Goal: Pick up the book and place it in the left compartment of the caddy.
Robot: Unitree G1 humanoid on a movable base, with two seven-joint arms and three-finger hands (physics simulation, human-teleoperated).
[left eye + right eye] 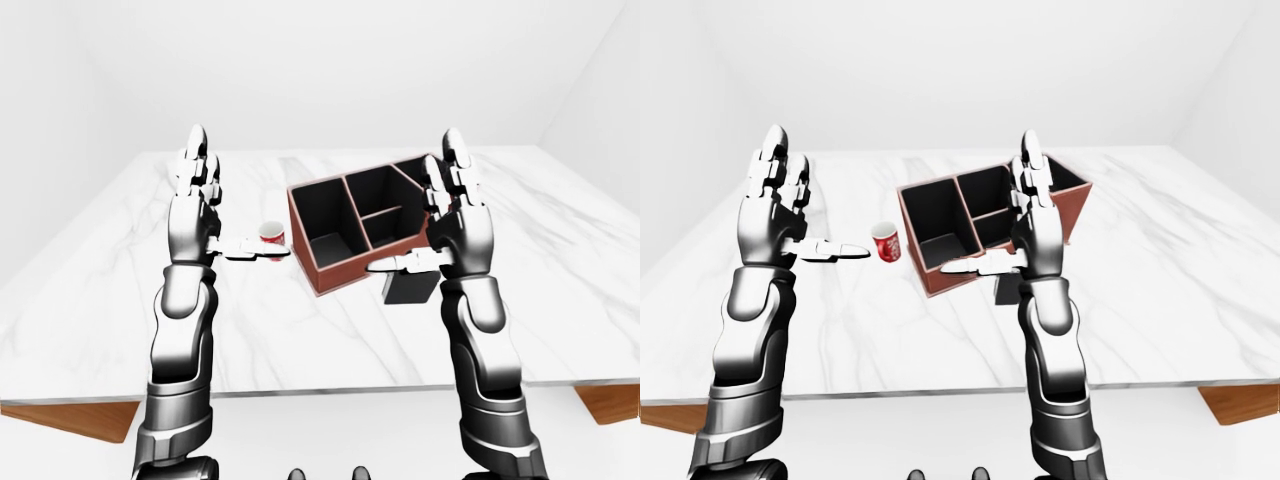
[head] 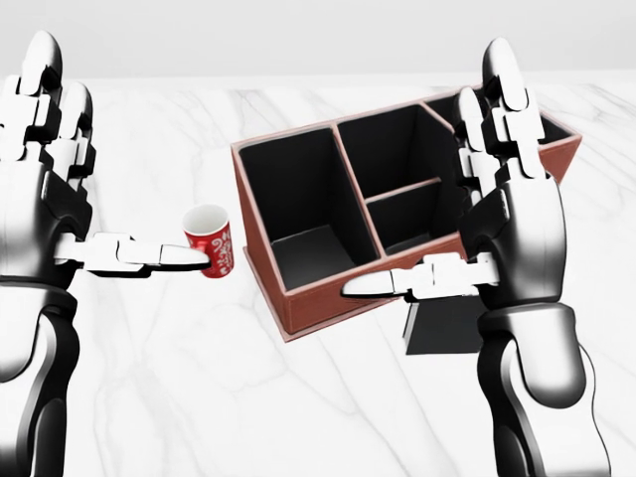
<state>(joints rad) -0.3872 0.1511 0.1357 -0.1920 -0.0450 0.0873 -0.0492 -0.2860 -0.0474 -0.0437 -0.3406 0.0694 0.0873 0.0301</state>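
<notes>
The brown caddy (image 2: pixel 328 295) with black compartments stands on the marble table; its left compartment (image 2: pixel 298 204) holds nothing. A dark book (image 2: pixel 449 325) stands upright against the caddy's near wall at the lower right of the head view, its top hidden by my right thumb. My right hand (image 2: pixel 477 214) is open, fingers pointing up, thumb stretched left across the book and caddy wall; whether it touches the book I cannot tell. At the left, my left hand (image 2: pixel 75 194) is also open, its thumb tip reaching a small red cup (image 2: pixel 211 241).
The white marble table (image 1: pixel 90 300) spreads wide on both sides of the caddy. Its near edge (image 1: pixel 320 388) runs across the bottom of the left-eye view, with brown floor at both lower corners. White walls stand beyond.
</notes>
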